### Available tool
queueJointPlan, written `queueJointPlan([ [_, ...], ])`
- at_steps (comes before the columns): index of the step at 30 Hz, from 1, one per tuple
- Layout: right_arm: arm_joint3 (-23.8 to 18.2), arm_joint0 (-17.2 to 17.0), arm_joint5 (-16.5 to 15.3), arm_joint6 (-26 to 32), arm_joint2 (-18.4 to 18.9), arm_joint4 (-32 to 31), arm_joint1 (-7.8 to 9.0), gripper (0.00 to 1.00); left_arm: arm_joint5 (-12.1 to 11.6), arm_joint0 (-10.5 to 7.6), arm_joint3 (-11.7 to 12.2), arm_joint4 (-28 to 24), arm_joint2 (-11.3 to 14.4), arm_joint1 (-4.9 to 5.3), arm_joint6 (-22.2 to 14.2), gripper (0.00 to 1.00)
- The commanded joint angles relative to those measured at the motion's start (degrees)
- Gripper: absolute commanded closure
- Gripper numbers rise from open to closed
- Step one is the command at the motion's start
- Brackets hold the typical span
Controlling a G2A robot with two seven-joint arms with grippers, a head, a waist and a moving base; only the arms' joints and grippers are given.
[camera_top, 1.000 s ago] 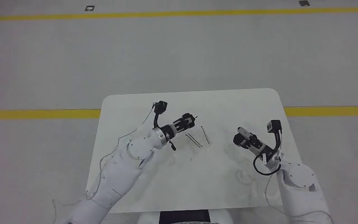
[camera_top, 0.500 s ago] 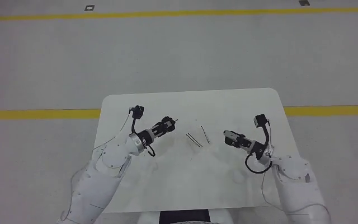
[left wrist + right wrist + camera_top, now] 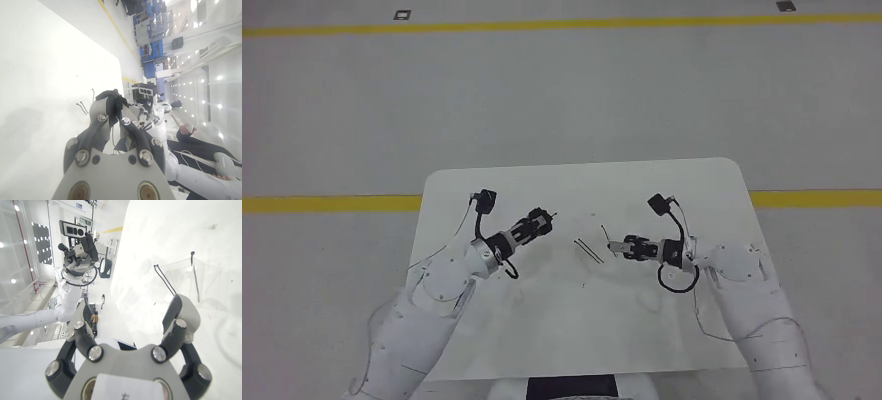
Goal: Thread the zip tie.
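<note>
On the table [image 3: 572, 330], roughly mid, there's a pair of ties [image 3: 589, 250] lying side by side. A single tie [image 3: 605, 236] is just beside them on the right arm's side, all flat on the surface. Right gripper [image 3: 130, 310] is down low right by them, fingers spread wide. From its wrist cam the ties' heads are at the far end from it. One fingertip [image 3: 174, 302] sits over the tail ends of the pair (touching or not, can't tell tbh). Left gripper [image 3: 545, 216] is on the other side of the ties, near but apart, pointing their way. Its fingers are pressed together, and I can't tell if anything's pinched in there. Right wrist cam also shows a faint see-through boxy outline [image 3: 170, 265] around the ties, w/ the single tie along one edge. No idea what it is.
</note>
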Motion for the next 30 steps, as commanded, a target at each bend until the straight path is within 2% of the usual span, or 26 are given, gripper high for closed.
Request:
queueJointPlan([
  [1, 0.0, 0.01, 0.0, 0.01, 0.0, 0.0, 0.0, 0.0, 0.44, 1.33, -0.84, -0.61, -1.65, 0.36, -0.28, 1.0],
  [4, 0.0, 0.01, 0.0, 0.01, 0.0, 0.0, 0.0, 0.0, 0.59, 3.02, -1.9, -0.48, -3.4, 0.78, -0.18, 1.0],
  [5, -1.15, 0.09, 0.0, -0.78, -0.64, -1.22, 0.01, 0.0, 0.52, 3.48, -1.99, -0.43, -3.68, 0.91, -0.5, 1.0],
  [7, -1.91, 0.45, 0.0, -2.15, -2.18, -4.05, 0.06, 0.0, 0.4, 3.59, -1.97, -0.44, -3.75, 0.98, -0.57, 1.0],
  [12, -2.51, 5.57, 0.0, -3.54, -8.9, -13.28, 0.04, 0.0, 0.4, 3.59, -1.97, -0.44, -3.75, 0.98, -0.57, 1.0],
  [16, -0.05, 9.1, 0.0, -4.26, -14.12, -19.53, -0.01, 0.0, 0.4, 3.59, -1.97, -0.44, -3.75, 0.98, -0.57, 1.0],
  [22, 4.0, 12.99, 0.53, -5.91, -18.62, -24.8, -0.29, 0.0, 0.4, 3.59, -1.97, -0.44, -3.75, 0.98, -0.57, 1.0],
  [25, 4.58, 14.2, 0.0, -5.94, -20.36, -26.6, -0.38, 0.0, 0.4, 3.59, -1.97, -0.44, -3.75, 0.98, -0.57, 1.0],
  [30, 4.58, 14.2, 0.0, -5.94, -20.36, -26.6, -0.38, 0.0, 0.4, 3.59, -1.97, -0.44, -3.75, 0.98, -0.57, 1.0],
])
